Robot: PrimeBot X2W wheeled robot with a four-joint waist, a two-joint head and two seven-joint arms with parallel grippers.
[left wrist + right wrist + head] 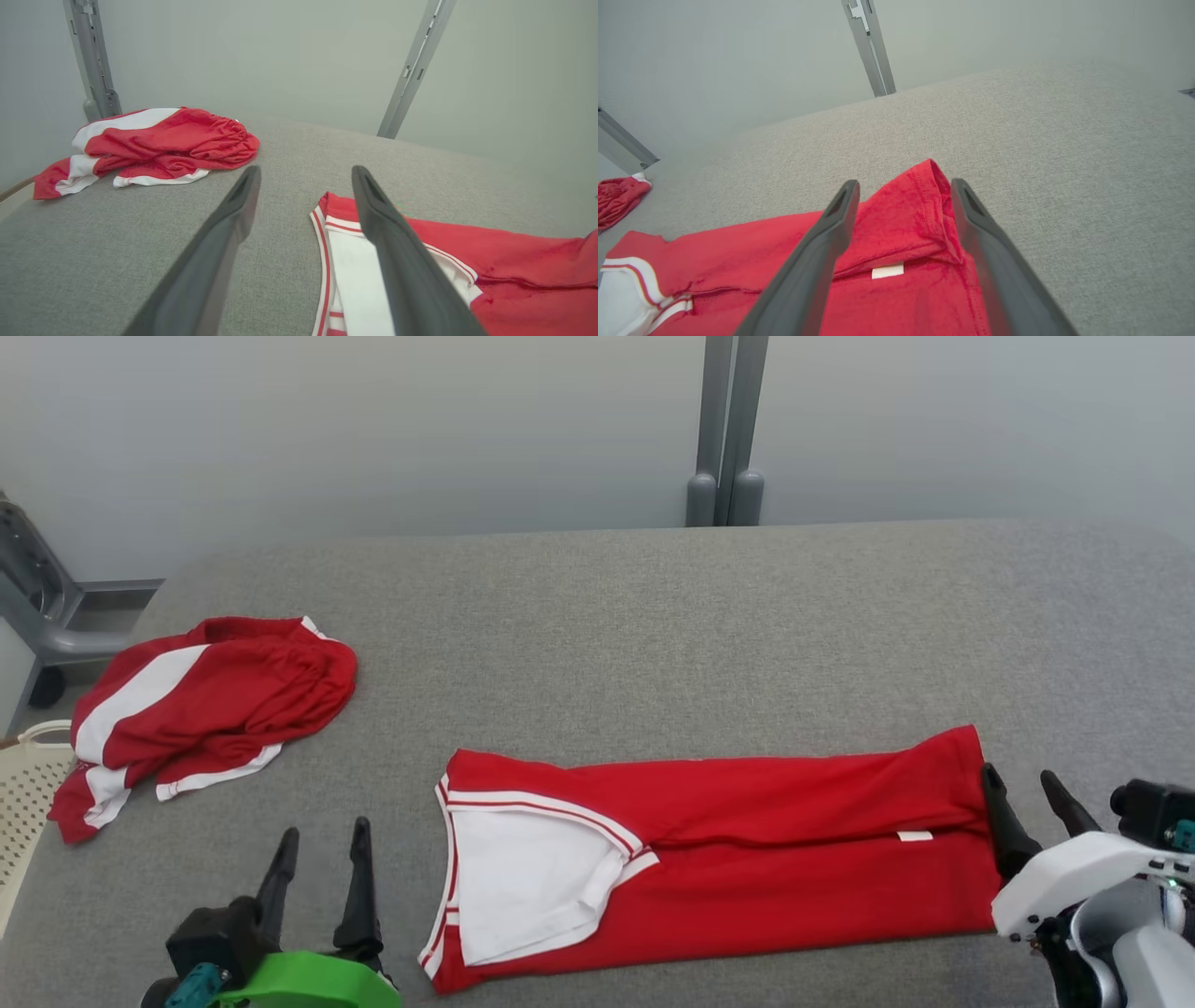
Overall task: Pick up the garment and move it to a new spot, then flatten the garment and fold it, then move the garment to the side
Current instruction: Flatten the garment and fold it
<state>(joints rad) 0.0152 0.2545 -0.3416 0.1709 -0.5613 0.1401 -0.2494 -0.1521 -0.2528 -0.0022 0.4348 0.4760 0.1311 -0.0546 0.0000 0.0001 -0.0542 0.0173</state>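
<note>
**Entry: fold in progress, lengthwise stage done**

- Garment [747, 859]: red, white trim. Lies flat on the grey worktop [653, 616], front centre to front right, already doubled into a long band. Long axis runs left to right across the head view. Neckline end with white panel points left; hem end points right. Small white label [915, 836] near the hem end, on the seam line between the two layers.
- Left hand [326, 831]: fingers spread wide, nothing between them. Sits just beside the neckline end, off the cloth, with a strip of bare worktop between. Fingers point away from the robot, across the band's long axis.
- Right hand [1019, 775]: fingers spread wide, gripping nothing. Stands at the hem end, close against the far right corner; in the right wrist view that corner rises slightly between the two fingers. Contact with the cloth cannot be told.
- Second garment [215, 700]: red and white, crumpled, far left of the worktop, well apart from the band.
- Basket [28, 784]: pale, perforated, off the worktop's left edge.

Judgement: one hand posted at each short end, the right nearer to its end than the left. Next fold probably crosswise, one short end carried along the long axis onto the other; hem end the readier grasp. Risk: the layers slipping apart if only the top one is pinched.
</note>
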